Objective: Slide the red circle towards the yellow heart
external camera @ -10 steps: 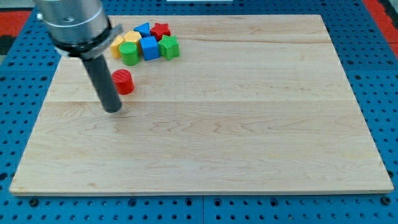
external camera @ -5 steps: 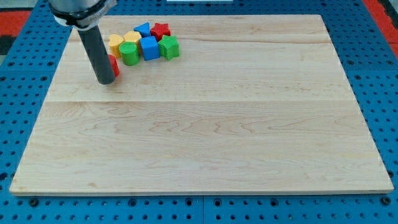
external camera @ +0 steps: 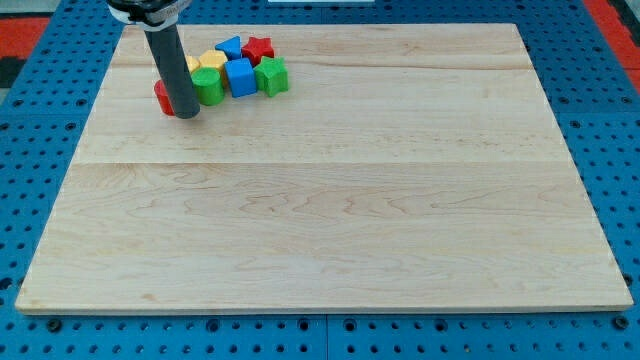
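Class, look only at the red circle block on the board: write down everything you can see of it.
Only a sliver of the red circle shows: a glossy, bright red edge, plastic-looking, peeking out on the view's left of the dark rod, which hides the rest. It lies flat on the wooden board near the view's top left corner, beside the cluster of blocks. My tip sits at its lower right, apparently against it. Whether it touches the green block cannot be told.

You're looking at a lab bench: pale wooden board (external camera: 330, 200) on a blue perforated base (external camera: 40, 150), red panels (external camera: 25, 40) at its top corners.
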Robot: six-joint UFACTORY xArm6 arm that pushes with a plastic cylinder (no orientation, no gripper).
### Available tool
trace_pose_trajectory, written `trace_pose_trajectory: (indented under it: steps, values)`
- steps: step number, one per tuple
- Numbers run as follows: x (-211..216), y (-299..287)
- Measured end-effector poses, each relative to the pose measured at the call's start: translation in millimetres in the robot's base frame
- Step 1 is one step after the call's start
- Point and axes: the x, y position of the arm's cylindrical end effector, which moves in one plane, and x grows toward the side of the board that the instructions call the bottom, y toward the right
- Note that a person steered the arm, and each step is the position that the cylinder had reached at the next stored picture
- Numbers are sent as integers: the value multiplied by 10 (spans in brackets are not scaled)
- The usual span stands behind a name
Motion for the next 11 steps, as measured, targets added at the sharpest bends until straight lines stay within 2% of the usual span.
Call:
trace_pose_trajectory:
  steps: [2, 6, 7, 8, 9, 10, 11]
  values:
    - [-258, -123]
    - [-492, -1156]
    - [-298, -1320]
    - [-430, -1357]
    - [-873, -1357]
    - [-1113, -1316]
    - [-1190, -1101]
